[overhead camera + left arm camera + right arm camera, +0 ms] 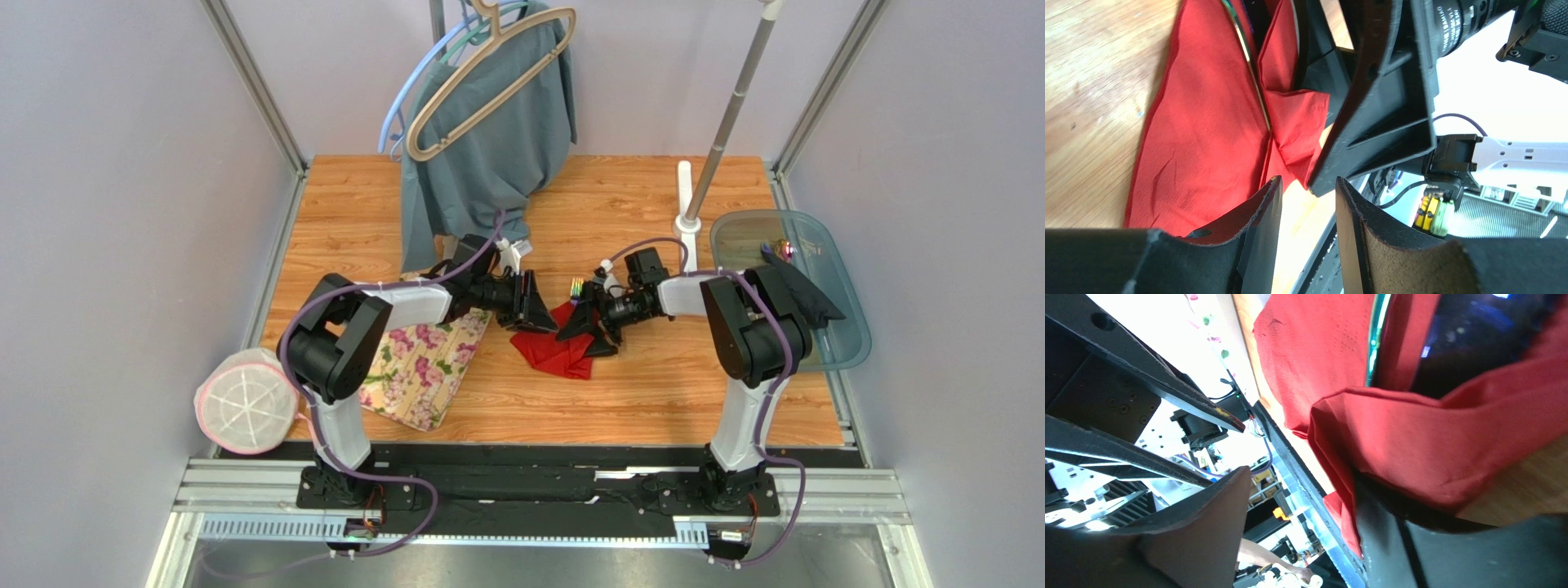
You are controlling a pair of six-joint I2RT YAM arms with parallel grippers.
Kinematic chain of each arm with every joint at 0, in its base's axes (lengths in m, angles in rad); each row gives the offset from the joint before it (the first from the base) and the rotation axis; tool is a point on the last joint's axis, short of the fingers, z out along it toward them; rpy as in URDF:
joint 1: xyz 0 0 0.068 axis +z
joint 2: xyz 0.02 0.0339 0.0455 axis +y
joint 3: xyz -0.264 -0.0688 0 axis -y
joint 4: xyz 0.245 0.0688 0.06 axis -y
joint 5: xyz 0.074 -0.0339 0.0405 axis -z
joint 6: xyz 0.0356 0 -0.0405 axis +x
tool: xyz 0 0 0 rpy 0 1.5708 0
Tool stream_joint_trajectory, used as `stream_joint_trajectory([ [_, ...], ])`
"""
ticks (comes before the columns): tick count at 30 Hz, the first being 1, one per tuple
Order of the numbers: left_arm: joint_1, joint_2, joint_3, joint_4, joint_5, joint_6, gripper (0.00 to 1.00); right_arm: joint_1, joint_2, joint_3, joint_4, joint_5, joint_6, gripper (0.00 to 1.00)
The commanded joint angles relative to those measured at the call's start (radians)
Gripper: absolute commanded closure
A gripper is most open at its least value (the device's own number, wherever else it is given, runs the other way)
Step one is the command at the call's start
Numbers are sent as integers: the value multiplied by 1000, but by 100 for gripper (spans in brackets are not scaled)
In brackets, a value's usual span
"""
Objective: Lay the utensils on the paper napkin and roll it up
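At the centre of the wooden table [356, 208], the bright red paper napkin [555, 352] lies half-folded over the thin metal utensils [1250, 67], their length running towards your left gripper [1306, 184], parted and empty; your right gripper [1300, 478], parted too, touches the fold.

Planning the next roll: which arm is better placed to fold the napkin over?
Probably right: a fold of the paper napkin drapes over one finger of the right gripper. The left gripper has open jaws holding nothing, at the napkin's edge.
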Motion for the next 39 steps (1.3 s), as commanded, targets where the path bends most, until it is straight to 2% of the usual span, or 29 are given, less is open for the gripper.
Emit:
stream_joint_trajectory([
  [1,14,-75,-6,5,16,5,54,8,6,22,31,66,-4,28],
  [7,22,-161,-23,-24,8,111,56,16,8,40,19,49,12,27],
  [14,45,-244,3,-214,-27,362,57,16,-49,55,-12,66,13,30],
  [17,45,-293,-3,-234,-30,471,57,16,-64,52,-15,83,18,30],
  [20,45,-351,-23,-249,-27,612,57,19,-58,58,-23,94,27,27],
  [23,35,-421,-56,-269,-29,791,57,24,-58,65,-31,101,32,15],
  [24,22,-439,-62,-285,-44,854,57,25,-58,66,-32,103,33,13],
  [25,-16,-477,-65,-301,-65,984,58,28,-61,68,-32,105,36,13],
  [31,-160,-554,-105,-338,-219,1359,61,45,-55,95,-38,111,50,12],
  [34,-219,-568,-128,-320,-251,1434,61,53,-55,118,-60,114,49,12],
  [39,-242,-569,-143,-308,-250,1476,62,57,-84,127,-98,134,32,14],
])
